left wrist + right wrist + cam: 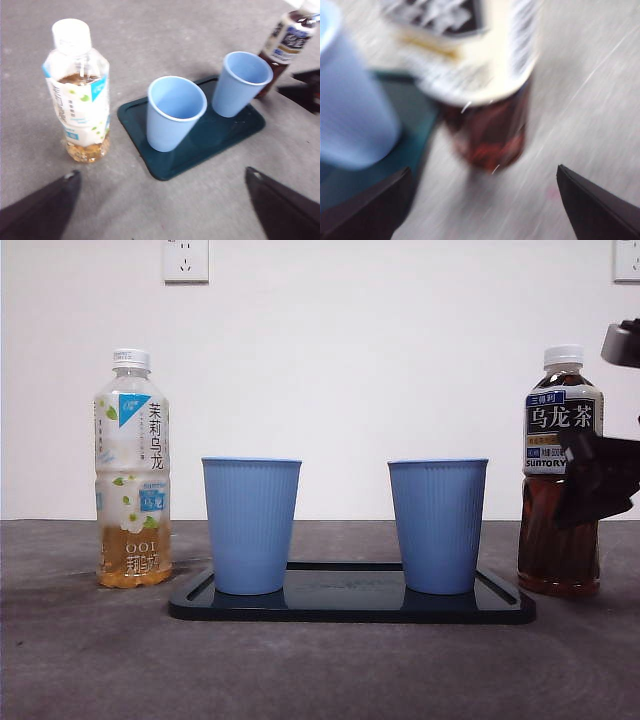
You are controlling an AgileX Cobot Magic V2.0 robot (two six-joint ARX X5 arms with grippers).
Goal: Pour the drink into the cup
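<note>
A dark oolong tea bottle (558,540) with a white cap stands on the table right of the tray. My right gripper (598,478) comes in from the right edge, its fingertips level with the bottle's lower part, one jaw crossing in front of it. In the blurred right wrist view the bottle (487,130) is close ahead of my open right gripper (484,169). Two empty blue cups (250,525) (437,525) stand upright on a dark tray (350,608). My left gripper (162,174) is open and empty, held above the table short of the tray (230,135).
A pale jasmine tea bottle (132,470), partly full and capped, stands left of the tray; it also shows in the left wrist view (77,95). A white wall with sockets (185,260) is behind. The grey table (320,670) runs in front.
</note>
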